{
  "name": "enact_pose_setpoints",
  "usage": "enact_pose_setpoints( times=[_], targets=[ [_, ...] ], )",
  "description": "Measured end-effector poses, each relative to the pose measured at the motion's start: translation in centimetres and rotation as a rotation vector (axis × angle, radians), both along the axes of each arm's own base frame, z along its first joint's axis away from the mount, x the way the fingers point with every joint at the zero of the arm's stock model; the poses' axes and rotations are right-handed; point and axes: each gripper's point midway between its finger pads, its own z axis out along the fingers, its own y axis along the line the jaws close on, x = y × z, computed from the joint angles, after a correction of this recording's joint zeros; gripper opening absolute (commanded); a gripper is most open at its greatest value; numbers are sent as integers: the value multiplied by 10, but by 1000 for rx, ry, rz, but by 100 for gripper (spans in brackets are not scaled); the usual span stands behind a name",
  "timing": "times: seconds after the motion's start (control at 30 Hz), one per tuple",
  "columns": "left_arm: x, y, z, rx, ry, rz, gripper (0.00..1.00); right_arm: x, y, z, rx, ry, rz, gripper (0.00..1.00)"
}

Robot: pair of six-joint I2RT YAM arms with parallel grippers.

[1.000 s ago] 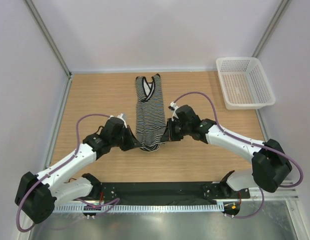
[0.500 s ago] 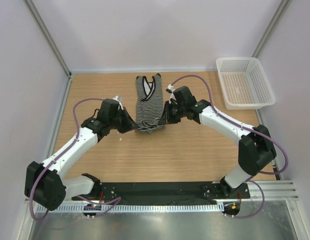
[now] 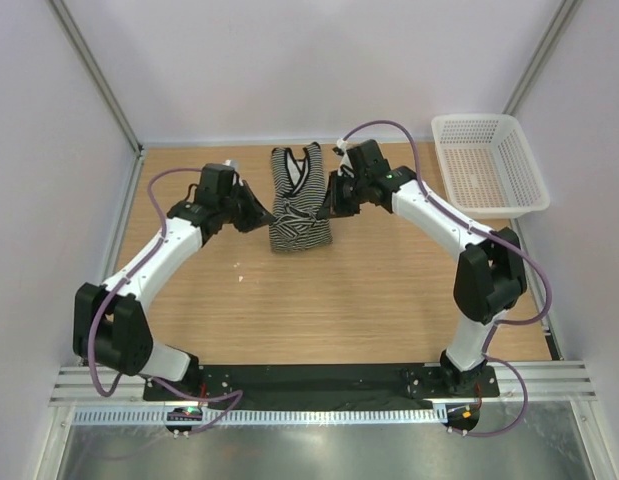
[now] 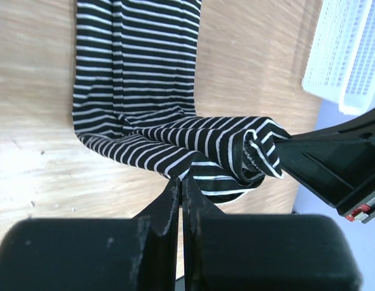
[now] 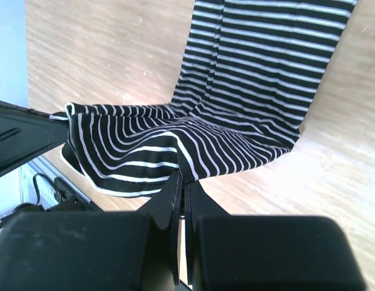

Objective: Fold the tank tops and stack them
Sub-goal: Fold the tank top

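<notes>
We had moved both arms farther out, carrying the bottom edge of the tank top [image 3: 299,200] up toward its neck. Our left gripper [image 3: 262,219] pinched that edge tight on one side, and our right gripper [image 3: 330,207] pinched it tight on the other. Its neck end lay at the far middle of the wooden table [image 3: 389,290], well apart from the white basket [image 3: 489,165].
</notes>
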Motion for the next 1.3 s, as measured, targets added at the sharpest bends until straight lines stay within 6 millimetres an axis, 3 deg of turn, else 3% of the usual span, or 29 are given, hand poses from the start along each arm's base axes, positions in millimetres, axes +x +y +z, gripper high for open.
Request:
enact_pose_setpoints(
  times=[0.5,0.73,0.93,1.0,1.03,1.07,1.1,1.13,1.3],
  targets=[
    [85,3,-25,9,42,55,0,83,-1,-12,-17,24,-37,9],
    [122,2,-42,4,62,73,0,116,-1,-27,6,38,-41,11],
    [154,-2,-60,-17,76,91,0,145,-4,-49,81,67,-65,20],
    [166,-4,-68,-28,75,93,12,161,-6,-59,124,78,-88,55],
    [174,-6,-72,-35,75,95,23,169,-6,-62,146,77,-103,63],
    [181,-7,-76,-41,70,95,42,178,-5,-67,167,71,-111,70],
    [187,-8,-80,-48,72,94,49,186,-5,-72,190,68,-121,72],
    [191,-10,-83,-53,69,89,56,192,-5,-78,208,71,-130,79],
    [204,-6,-94,-59,63,90,57,201,-14,-95,238,82,-159,81]
  ],
)
